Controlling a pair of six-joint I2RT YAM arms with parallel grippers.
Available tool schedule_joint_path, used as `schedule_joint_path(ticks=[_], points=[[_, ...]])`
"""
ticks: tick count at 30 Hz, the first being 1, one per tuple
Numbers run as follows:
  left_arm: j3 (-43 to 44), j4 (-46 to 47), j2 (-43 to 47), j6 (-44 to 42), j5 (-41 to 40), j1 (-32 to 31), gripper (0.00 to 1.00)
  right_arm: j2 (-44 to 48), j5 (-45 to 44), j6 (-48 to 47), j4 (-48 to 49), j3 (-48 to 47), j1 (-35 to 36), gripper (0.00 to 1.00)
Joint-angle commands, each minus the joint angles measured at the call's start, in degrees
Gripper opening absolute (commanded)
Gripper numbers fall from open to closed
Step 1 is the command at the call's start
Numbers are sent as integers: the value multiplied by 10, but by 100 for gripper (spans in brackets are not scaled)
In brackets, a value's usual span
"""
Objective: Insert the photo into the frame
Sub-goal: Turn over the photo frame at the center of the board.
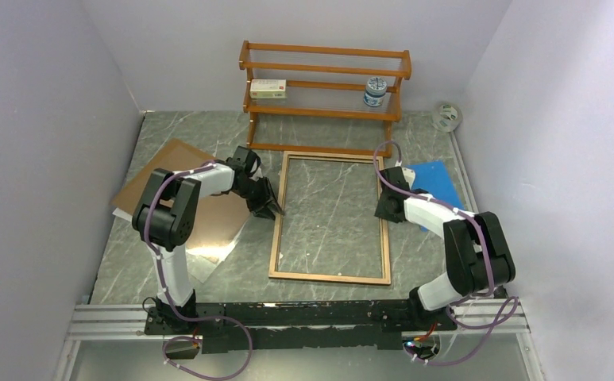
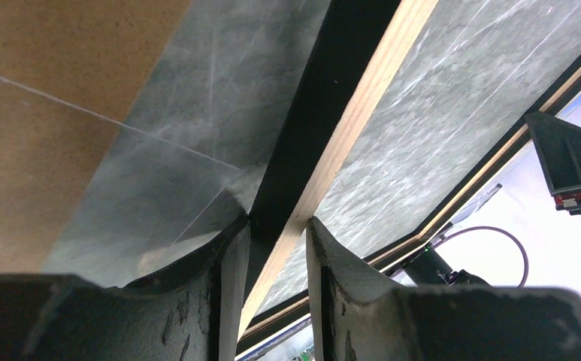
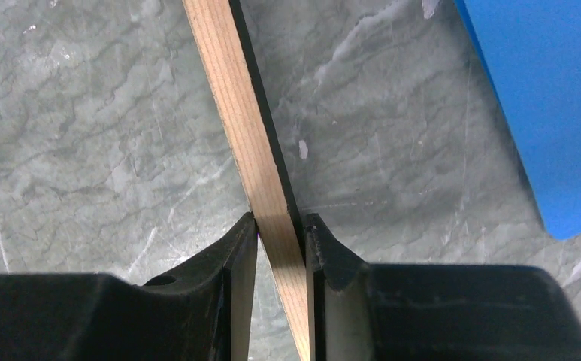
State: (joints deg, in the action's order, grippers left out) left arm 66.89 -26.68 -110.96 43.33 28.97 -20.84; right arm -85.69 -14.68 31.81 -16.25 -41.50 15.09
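One thin frame (image 1: 330,278), wood-brown face up, black sides

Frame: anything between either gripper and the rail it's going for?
Nothing visible. The left gripper is closed directly on the left rail of the frame, and the right gripper on its right rail, with nothing wedged in either grip.
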Motion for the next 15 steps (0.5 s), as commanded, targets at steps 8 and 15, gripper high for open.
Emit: schedule_joint_path(ticks=[8, 15], points=[[-30, 21, 2, 0, -64, -22, 45, 18, 31, -19, 37, -22, -5, 48], [-28, -83, 117, -29, -171, -21, 68, 128, 37, -8, -36, -42, -5, 65]])
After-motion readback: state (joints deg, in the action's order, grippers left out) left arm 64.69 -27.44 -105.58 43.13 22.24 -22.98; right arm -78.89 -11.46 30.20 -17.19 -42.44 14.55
